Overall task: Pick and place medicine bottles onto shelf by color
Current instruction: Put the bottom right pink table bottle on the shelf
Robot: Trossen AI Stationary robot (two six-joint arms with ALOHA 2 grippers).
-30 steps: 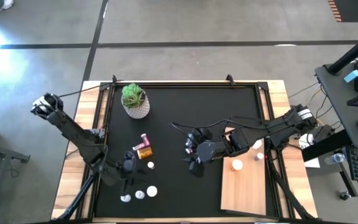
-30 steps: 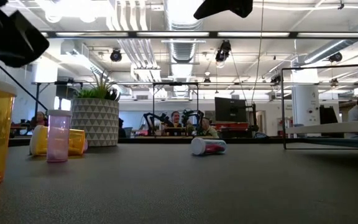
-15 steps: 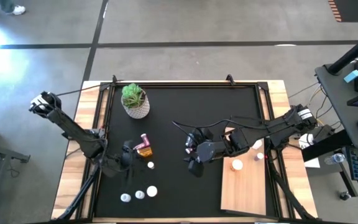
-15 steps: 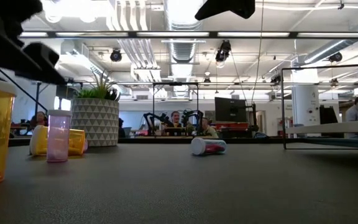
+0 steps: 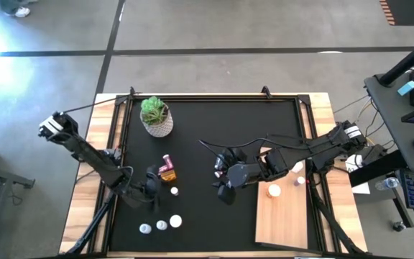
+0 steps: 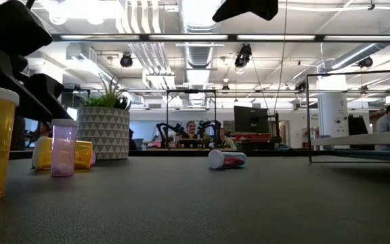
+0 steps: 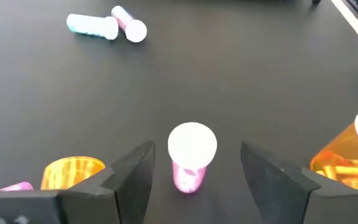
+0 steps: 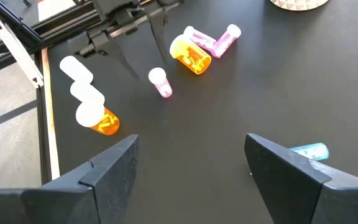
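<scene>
Pink and white-capped, the small bottle (image 7: 190,155) stands upright on the black mat (image 5: 214,129), just ahead of the spread-wide fingers of the left gripper (image 7: 194,171). It should be centred before closing, gripped below the cap and lifted straight. Amber bottles (image 7: 344,158) crowd both sides and could be knocked. The right gripper (image 8: 191,171) hangs open mid-mat, beside the wooden shelf (image 5: 282,216), where a few bottles stand.

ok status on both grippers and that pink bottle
Left gripper open, short of the small white-capped pink bottle. Right gripper open, empty, mid-mat. Nothing in the way.
</scene>
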